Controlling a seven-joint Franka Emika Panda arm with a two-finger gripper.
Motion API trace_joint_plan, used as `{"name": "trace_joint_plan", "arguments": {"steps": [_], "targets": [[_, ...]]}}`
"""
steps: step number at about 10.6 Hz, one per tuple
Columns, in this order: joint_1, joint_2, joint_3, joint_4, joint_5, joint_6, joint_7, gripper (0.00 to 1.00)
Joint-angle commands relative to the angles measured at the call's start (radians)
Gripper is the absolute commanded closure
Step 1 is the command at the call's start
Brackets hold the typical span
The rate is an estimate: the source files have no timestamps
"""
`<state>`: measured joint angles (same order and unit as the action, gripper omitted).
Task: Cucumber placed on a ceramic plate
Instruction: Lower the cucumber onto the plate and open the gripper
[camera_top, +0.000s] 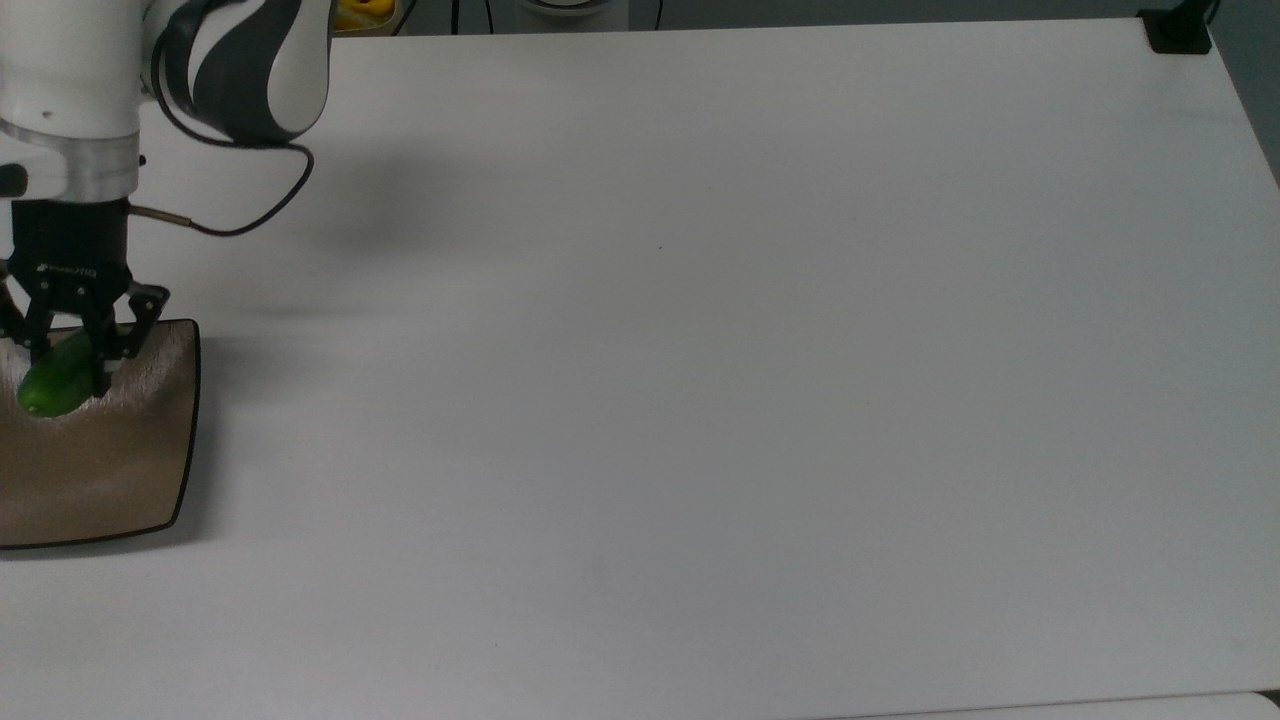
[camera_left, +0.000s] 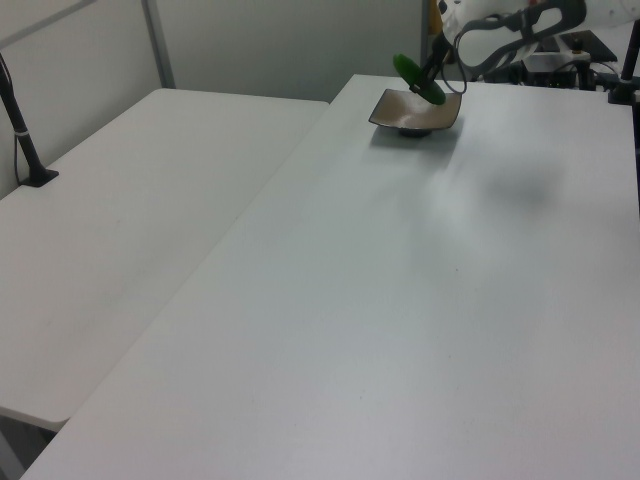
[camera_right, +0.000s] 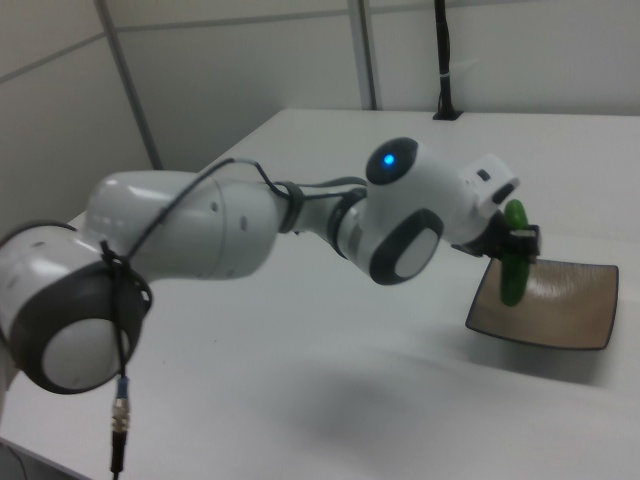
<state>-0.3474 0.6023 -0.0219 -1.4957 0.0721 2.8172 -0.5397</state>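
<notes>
My gripper (camera_top: 70, 365) is shut on the green cucumber (camera_top: 50, 385) and holds it over the tan-brown ceramic plate (camera_top: 110, 470) at the top view's left edge. In the left view the cucumber (camera_left: 412, 78) hangs tilted above the plate (camera_left: 405, 112) at the far end of the table. From the right view, the cucumber (camera_right: 514, 265) stands nearly upright in the gripper (camera_right: 520, 240), above the plate's (camera_right: 560, 310) near left part. It looks clear of the plate's surface.
The white and grey arm (camera_top: 230, 60) reaches in from the top view's upper left, with a black cable (camera_top: 240, 215) looping beside it. A black post base (camera_top: 1178, 30) sits at the table's far right corner. A second white table (camera_left: 120, 230) adjoins in the left view.
</notes>
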Motion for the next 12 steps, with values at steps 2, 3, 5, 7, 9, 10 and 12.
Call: {"name": "trace_joint_plan", "arguments": {"steps": [2,3,5,7,9,10,12], "targets": [[-0.018,0.141,-0.004,0.115,0.021,0.105,0.0,0.91],[-0.019,0.149,-0.004,0.114,0.021,0.116,0.0,0.81],[-0.018,0.149,-0.007,0.112,0.021,0.116,0.0,0.56],[-0.018,0.149,-0.007,0.106,0.023,0.117,0.001,0.25],[-0.019,0.142,-0.007,0.103,0.021,0.119,0.001,0.07],[-0.021,0.131,-0.006,0.1,0.024,0.119,0.001,0.01],[-0.021,0.067,-0.006,0.065,0.028,0.116,0.001,0.0]]}}
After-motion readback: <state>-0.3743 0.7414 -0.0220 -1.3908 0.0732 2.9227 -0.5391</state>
